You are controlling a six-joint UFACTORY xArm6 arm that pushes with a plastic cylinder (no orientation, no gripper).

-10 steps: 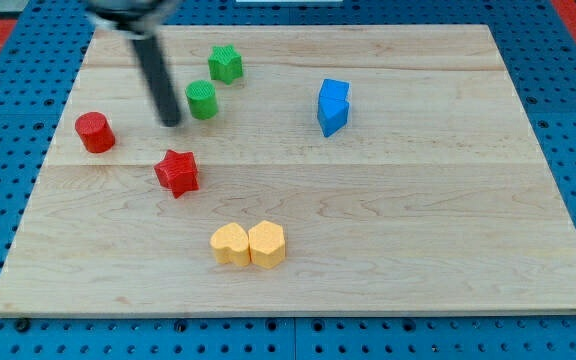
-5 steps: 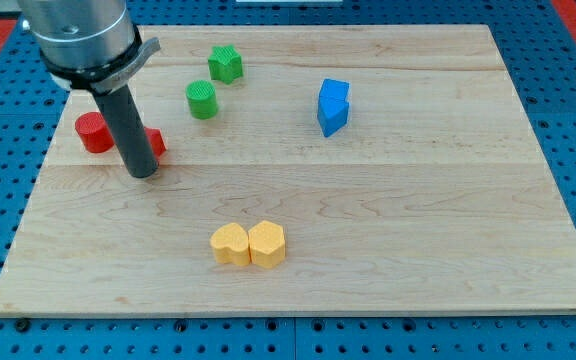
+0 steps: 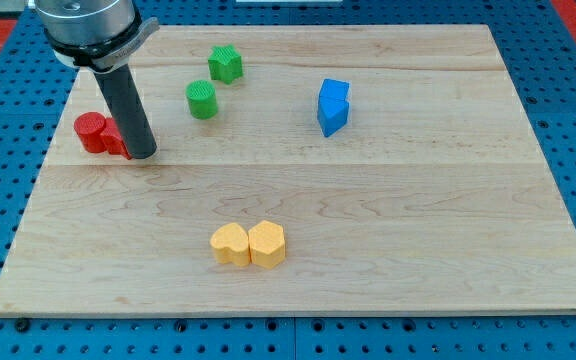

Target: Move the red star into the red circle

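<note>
The red circle is a short red cylinder at the view's left on the wooden board. The red star lies right against its right side, touching it, and is partly hidden behind my rod. My tip rests on the board against the star's right side.
A green cylinder and a green star lie toward the view's top, right of my rod. A blue block sits right of centre. Two yellow blocks lie side by side toward the view's bottom.
The red star slid up and to the left from mid-board until it touches the red circle. My tip came round below the star and followed it leftward.
</note>
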